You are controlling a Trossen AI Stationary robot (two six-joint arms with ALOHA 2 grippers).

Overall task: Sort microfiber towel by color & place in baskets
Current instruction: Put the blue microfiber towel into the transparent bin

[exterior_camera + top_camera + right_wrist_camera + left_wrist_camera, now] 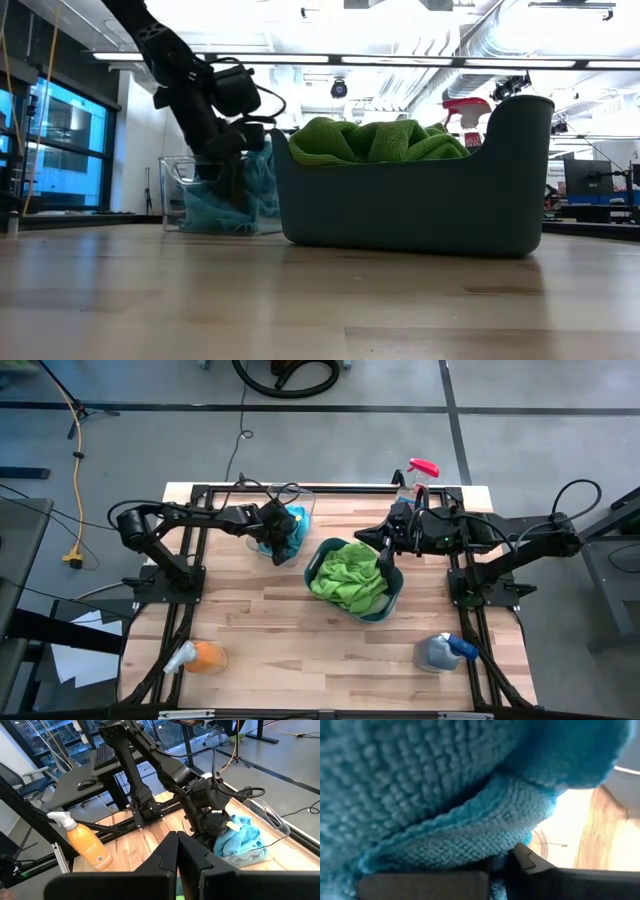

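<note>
Sorting looks nearly done: green towels (348, 582) fill teal-grey basket (390, 605), left gripper (283, 535) fingers grasping blue towel (239, 839) inside clear basket (175, 190), right gripper (385, 550) fingers clenched empty.

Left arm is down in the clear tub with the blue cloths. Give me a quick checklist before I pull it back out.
1. Left pincer is over the clear basket: ok.
2. Turquoise towels sit inside the clear basket, none on the table: ok.
3. Left pincer free of cloth: cannot tell; turquoise towel fills the left wrist view against its fingers.
4. Green towels are all in the dark teal-grey basket: ok.
5. Right pincer is over the dark basket's rim, fingers shut, apart from the left arm: ok.
6. Orange spray bottle and blue-topped bottle stand at the near corners, away from both arms: ok.
</note>
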